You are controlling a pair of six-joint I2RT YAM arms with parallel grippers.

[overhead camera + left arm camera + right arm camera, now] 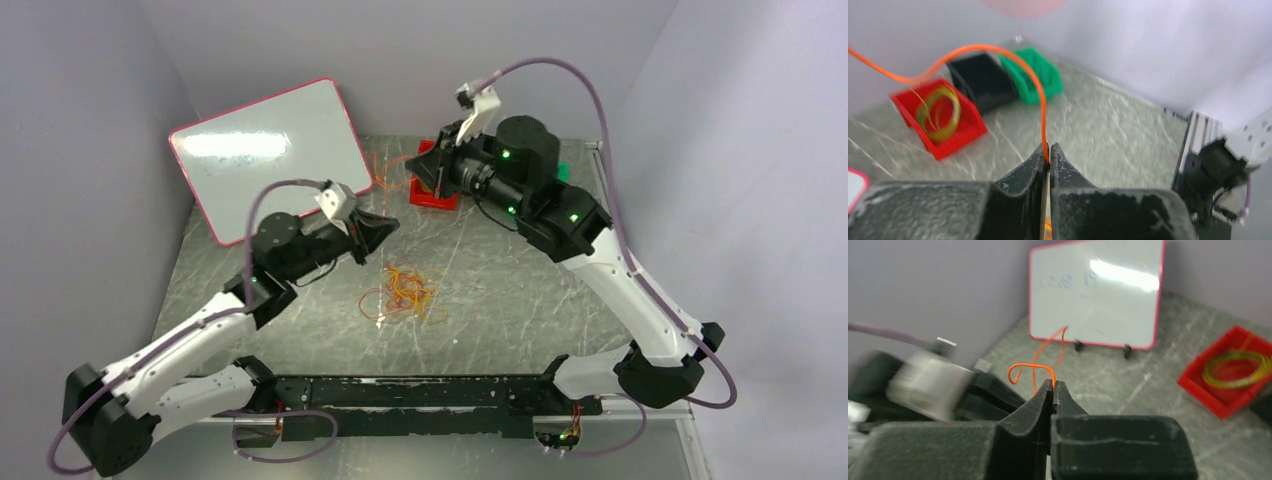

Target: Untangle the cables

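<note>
Left claw (1049,148): pressed together, pinching one thin orange-red wire cable (1042,105) right at the tips. Rises straight from the tips, then arcs over leftward, long axis running out past the left edge of the wrist view.

Right claw (1053,384): also pressed together, pinching a thin orange-red strand (1033,364). Bends over just above the tips, hooked end pointing left.

Loose yellow and orange-red loop tangle (405,293): flat on the grey tabletop (520,300), apart from both claws, nearer the left one.
</note>
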